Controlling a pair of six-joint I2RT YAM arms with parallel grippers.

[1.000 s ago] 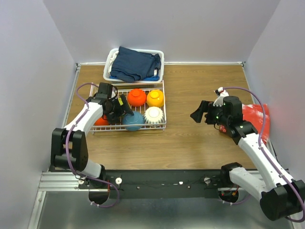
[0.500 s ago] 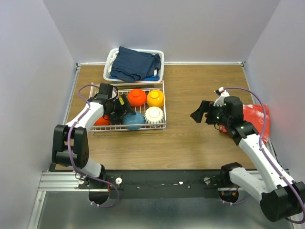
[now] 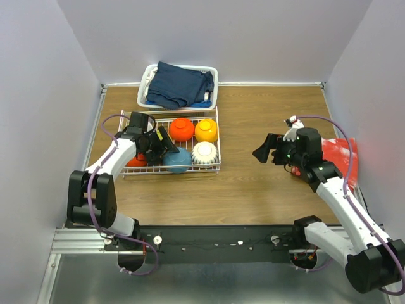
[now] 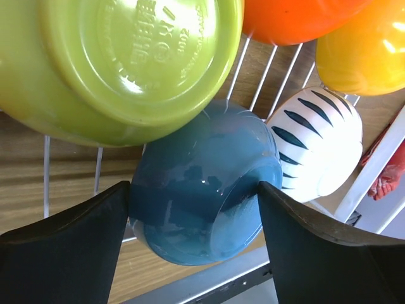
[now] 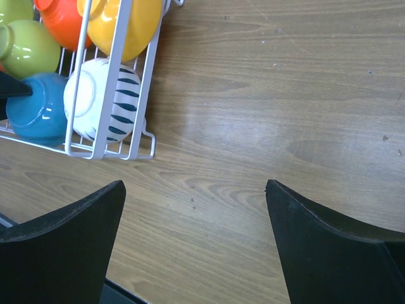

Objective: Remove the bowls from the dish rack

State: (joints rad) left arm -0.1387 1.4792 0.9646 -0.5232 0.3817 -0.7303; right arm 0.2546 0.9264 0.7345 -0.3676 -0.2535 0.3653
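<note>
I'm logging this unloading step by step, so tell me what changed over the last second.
The left gripper narrowed its jaws around the blue bowl. Its fingers now look pressed against both sides, and the bowl is not yet lifted from the dish rack. The arm itself barely shifted. The white ribbed bowl and the rest stayed in place, and the right gripper stayed open above the wooden table.

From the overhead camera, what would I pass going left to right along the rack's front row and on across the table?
In order: red-orange bowl, blue bowl, white ribbed bowl, right end effector, red bag.
</note>
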